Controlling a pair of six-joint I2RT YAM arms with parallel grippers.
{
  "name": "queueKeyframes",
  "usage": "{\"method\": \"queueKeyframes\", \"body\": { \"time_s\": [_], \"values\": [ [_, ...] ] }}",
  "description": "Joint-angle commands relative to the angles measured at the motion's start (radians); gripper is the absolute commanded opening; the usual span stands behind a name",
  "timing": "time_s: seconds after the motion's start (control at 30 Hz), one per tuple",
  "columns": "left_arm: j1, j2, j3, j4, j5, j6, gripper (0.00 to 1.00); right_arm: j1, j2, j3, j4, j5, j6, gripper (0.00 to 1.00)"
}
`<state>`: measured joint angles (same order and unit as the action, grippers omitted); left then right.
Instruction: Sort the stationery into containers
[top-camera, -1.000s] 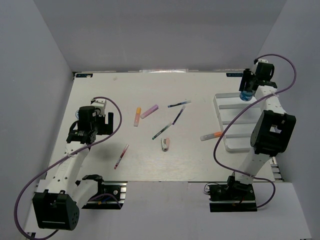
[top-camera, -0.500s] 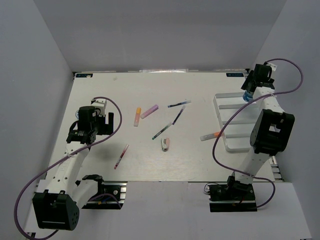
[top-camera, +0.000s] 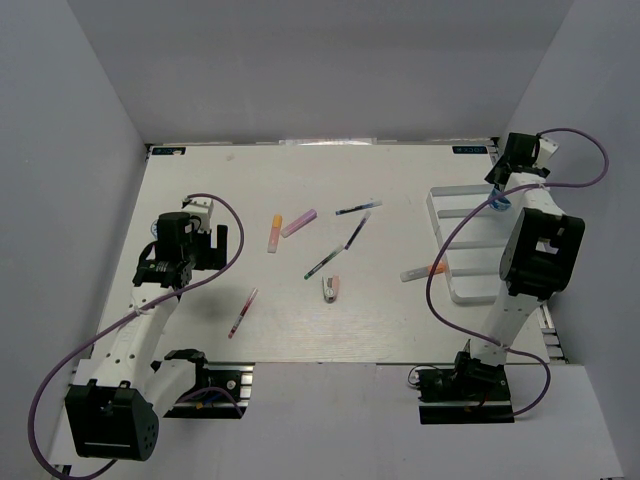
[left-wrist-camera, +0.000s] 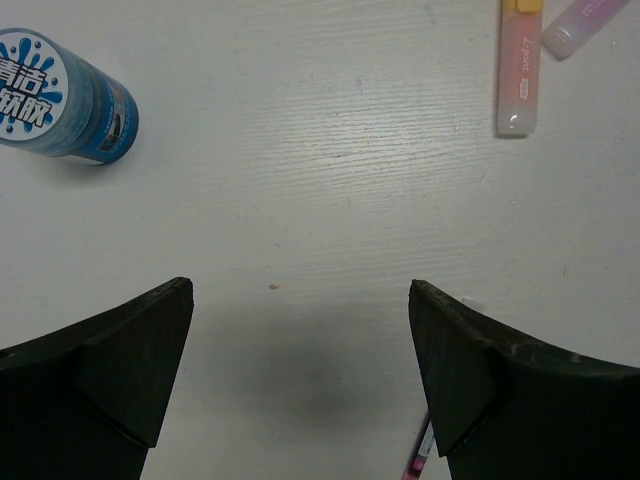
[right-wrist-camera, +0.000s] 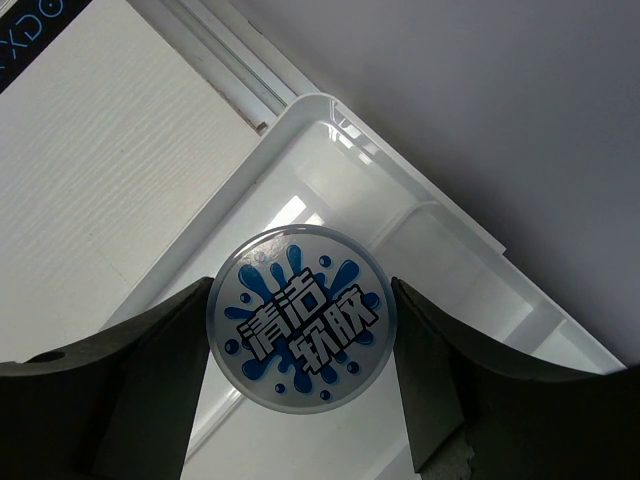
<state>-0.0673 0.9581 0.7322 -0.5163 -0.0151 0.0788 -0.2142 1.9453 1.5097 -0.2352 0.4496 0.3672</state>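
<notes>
My right gripper (top-camera: 503, 192) is shut on a round blue can (right-wrist-camera: 300, 318) with a white and blue label, held over the far corner of the white divided tray (top-camera: 437, 235), whose rim shows in the right wrist view (right-wrist-camera: 330, 125). My left gripper (left-wrist-camera: 300, 380) is open and empty above bare table. Across the table lie a yellow-orange highlighter (top-camera: 273, 233), a pink-purple highlighter (top-camera: 298, 222), dark pens (top-camera: 358, 208) (top-camera: 324, 263), a pink-white eraser-like piece (top-camera: 331, 288) and a red pen (top-camera: 242, 312). An orange highlighter (top-camera: 422, 271) lies against the tray's left wall.
A second blue labelled can (left-wrist-camera: 62, 95) lies on the table left of my left gripper. Grey walls close in the table on three sides. The table's far edge rail (right-wrist-camera: 215, 55) runs just beyond the tray.
My right gripper has carried the blue can lower and slightly to the right, over the tray's far corner. The left arm and the stationery have not moved.
</notes>
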Motion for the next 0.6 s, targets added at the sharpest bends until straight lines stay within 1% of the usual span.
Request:
{"method": "queueKeyframes", "body": {
  "time_s": [0.0,0.13,0.3,0.57],
  "values": [
    [0.003,-0.013,0.022,0.001,0.009,0.003,0.98,-0.004,0.004,0.063,0.079,0.037,0.029,0.0],
    [0.003,-0.01,0.022,-0.001,0.01,0.003,0.98,-0.002,0.021,0.063,0.092,0.049,0.012,0.0],
    [0.003,-0.013,0.022,-0.002,0.01,0.003,0.98,-0.001,0.027,0.05,0.149,0.02,-0.013,0.0],
    [0.003,-0.012,0.022,-0.001,0.014,0.004,0.98,0.001,0.047,0.104,0.129,0.005,0.009,0.0]
  ]
}}
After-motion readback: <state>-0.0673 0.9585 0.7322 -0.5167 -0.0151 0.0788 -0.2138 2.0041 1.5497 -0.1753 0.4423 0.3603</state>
